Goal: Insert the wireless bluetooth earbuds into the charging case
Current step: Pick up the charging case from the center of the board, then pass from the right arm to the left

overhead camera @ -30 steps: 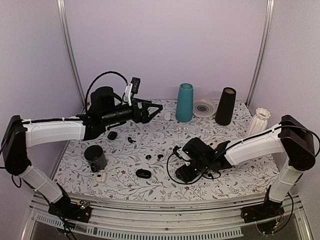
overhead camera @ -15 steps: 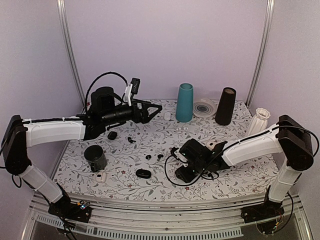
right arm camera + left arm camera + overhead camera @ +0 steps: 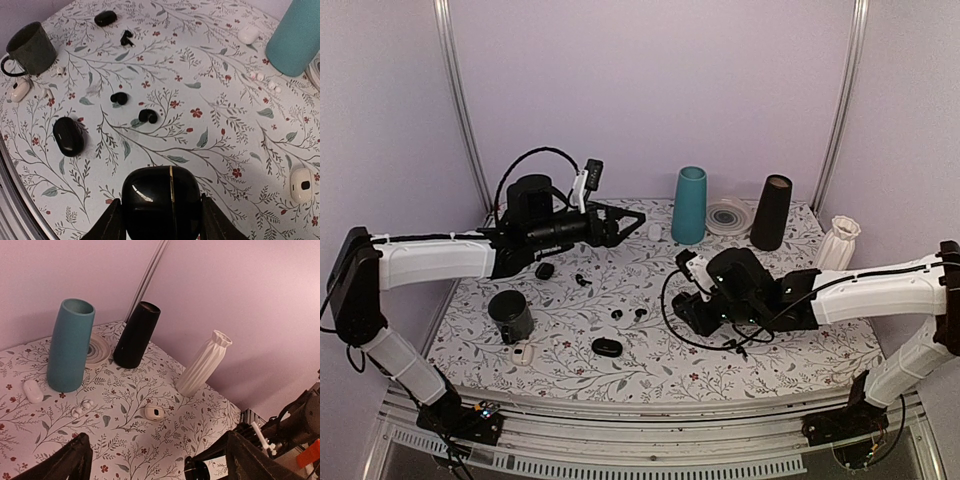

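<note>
My right gripper [image 3: 161, 220] is shut on a glossy black charging case [image 3: 162, 202] with a gold seam, held closed above the table. Two tiny black earbuds [image 3: 118, 98] [image 3: 148, 116] lie loose on the floral table just beyond it; they also show in the top view [image 3: 617, 314] [image 3: 640, 313], left of the right gripper [image 3: 686, 314]. Another black earbud [image 3: 126, 36] lies farther back. My left gripper [image 3: 632, 218] is open and empty, raised over the back left; its fingers [image 3: 75, 460] frame the left wrist view.
A second black case [image 3: 68, 136] lies front left, a third [image 3: 105, 18] at the back. A dark mug [image 3: 510, 315], teal vase [image 3: 689, 205], black vase [image 3: 771, 212], white ribbed vase [image 3: 837, 243], plate [image 3: 729, 216], white cases [image 3: 523, 354] [image 3: 301, 185] and white earbuds [image 3: 265, 80] stand around.
My right gripper has lifted off the table and moved back and a little right with the black case in it. The left arm has barely moved.
</note>
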Motion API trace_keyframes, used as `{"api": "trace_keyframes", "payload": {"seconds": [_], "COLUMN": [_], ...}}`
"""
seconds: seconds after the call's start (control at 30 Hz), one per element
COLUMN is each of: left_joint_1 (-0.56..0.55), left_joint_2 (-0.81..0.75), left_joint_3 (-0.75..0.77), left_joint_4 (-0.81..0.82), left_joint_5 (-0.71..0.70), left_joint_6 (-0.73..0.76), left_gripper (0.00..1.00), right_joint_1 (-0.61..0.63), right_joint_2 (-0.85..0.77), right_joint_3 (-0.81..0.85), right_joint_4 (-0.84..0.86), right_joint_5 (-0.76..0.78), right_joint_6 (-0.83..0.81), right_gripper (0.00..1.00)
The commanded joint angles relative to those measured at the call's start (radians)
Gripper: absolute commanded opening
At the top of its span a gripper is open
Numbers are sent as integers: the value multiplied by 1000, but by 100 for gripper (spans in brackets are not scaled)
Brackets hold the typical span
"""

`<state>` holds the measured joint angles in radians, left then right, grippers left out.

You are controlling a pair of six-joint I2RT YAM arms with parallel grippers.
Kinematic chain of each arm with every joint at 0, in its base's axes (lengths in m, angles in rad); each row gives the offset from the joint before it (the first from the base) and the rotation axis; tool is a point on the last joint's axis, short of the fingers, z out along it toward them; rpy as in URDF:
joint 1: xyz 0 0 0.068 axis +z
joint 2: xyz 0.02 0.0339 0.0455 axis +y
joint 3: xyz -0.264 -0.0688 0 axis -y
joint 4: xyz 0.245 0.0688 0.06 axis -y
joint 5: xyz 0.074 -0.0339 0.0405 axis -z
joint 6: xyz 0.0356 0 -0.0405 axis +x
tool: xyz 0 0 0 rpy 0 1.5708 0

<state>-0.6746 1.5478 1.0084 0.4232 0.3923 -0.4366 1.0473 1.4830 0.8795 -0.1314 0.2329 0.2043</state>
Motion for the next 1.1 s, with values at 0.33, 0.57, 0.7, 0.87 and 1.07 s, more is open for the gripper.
{"api": "trace_keyframes", "payload": {"seconds": [0.33, 0.57, 0.7, 0.87, 1.07], "left_joint_1": [14, -12, -36, -62, -79], "left_joint_2": [138, 218, 248, 276, 301], "left_joint_3": [188, 310, 354, 393, 434], "left_joint_4": [-138, -292, -366, -419, -455], "left_joint_5": [265, 368, 392, 415, 444], "left_joint_6": [-87, -38, -10, 17, 36], "left_gripper": [79, 71, 66, 62, 60], "right_joint_1": [5, 5, 5, 5, 7], "right_joint_2": [-176, -179, -182, -181, -166], "right_joint_3": [25, 53, 67, 88, 103], "right_joint_4": [104, 107, 107, 97, 84], "right_joint_5": [241, 261, 251, 244, 224], "right_joint_6": [-150, -243, -270, -290, -290], "right_gripper": [20, 20, 20, 20, 20]}}
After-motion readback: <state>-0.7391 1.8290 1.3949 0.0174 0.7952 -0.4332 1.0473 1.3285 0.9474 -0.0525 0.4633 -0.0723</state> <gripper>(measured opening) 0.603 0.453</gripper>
